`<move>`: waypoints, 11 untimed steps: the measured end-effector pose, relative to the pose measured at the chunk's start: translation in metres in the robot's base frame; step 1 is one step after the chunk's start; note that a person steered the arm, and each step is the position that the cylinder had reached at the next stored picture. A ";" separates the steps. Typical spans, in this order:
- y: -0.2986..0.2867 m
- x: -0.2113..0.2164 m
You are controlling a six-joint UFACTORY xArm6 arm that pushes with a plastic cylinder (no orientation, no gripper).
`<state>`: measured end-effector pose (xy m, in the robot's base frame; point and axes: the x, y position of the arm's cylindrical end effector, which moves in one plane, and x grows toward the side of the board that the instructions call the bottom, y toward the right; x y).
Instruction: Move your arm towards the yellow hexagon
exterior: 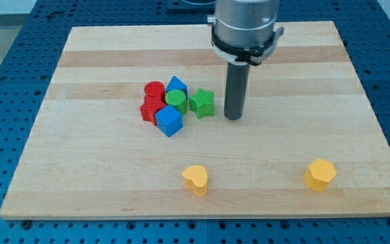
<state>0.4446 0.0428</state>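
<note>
Yellow hexagon (319, 175) sits lower right of frame, alone on the board (100, 169). Likely light, rigid, slides easily; no grasping, only a push on a flat side. My tip (233, 117), a bare rod holding nothing, stands mid-frame, just right of the green star (202, 103), well apart from the hexagon.
</note>
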 end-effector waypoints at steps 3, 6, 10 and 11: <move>-0.045 -0.025; 0.177 0.071; 0.118 0.143; 0.126 0.089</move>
